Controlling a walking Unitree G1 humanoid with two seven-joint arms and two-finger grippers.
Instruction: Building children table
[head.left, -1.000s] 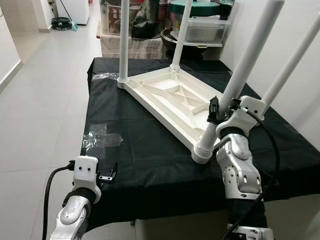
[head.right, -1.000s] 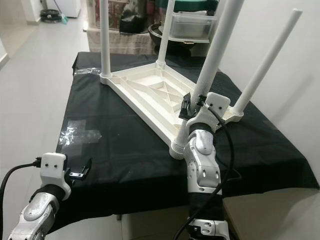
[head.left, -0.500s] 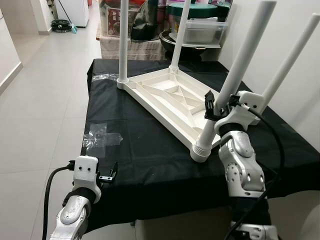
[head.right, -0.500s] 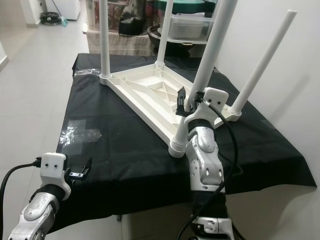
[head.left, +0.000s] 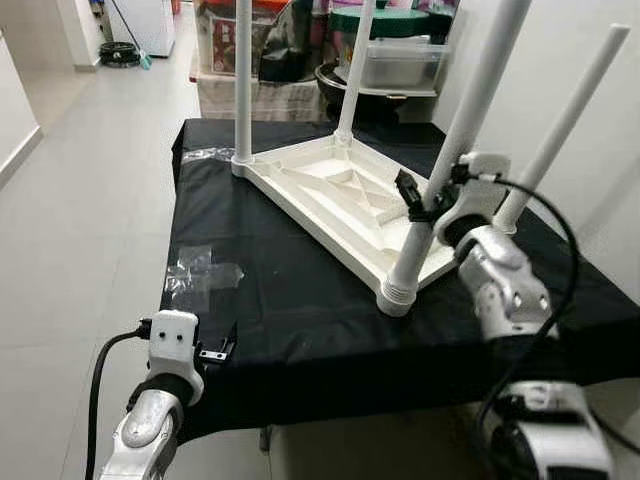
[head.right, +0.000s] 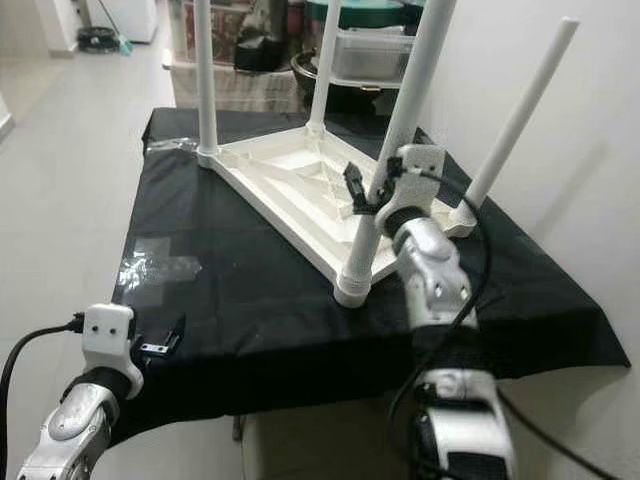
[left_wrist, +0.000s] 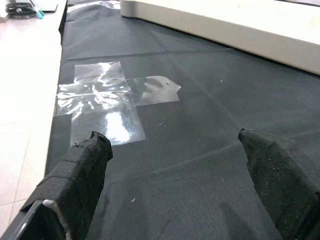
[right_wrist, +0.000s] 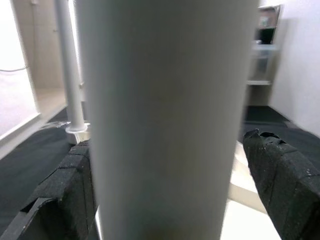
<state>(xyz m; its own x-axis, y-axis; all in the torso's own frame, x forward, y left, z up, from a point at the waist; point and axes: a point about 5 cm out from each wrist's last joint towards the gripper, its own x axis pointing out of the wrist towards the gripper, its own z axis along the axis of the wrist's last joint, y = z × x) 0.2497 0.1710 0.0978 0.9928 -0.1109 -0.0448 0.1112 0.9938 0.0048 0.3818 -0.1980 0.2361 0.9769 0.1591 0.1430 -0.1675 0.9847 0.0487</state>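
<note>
A white children's table (head.left: 330, 195) lies upside down on a black cloth (head.left: 280, 310), with its legs pointing up. My right gripper (head.left: 425, 200) is at the near leg (head.left: 455, 120), a little above that leg's base collar (head.left: 397, 295). In the right wrist view the leg (right_wrist: 160, 125) stands between the two black fingers (right_wrist: 280, 190), which sit wide apart on either side of it. My left gripper (head.left: 215, 350) hovers open over the cloth's near left corner, with nothing between its fingers (left_wrist: 80, 170).
A patch of clear tape (head.left: 200, 275) is stuck on the cloth's left side. Boxes, a pot and a clear bin (head.left: 400, 60) stand behind the far edge. A white wall (head.left: 600, 150) runs close along the right. Tiled floor (head.left: 80, 200) lies to the left.
The right arm has swung outward to the right and its forearm now reaches in from further off. Its gripper stays at the near leg. The left arm has not moved.
</note>
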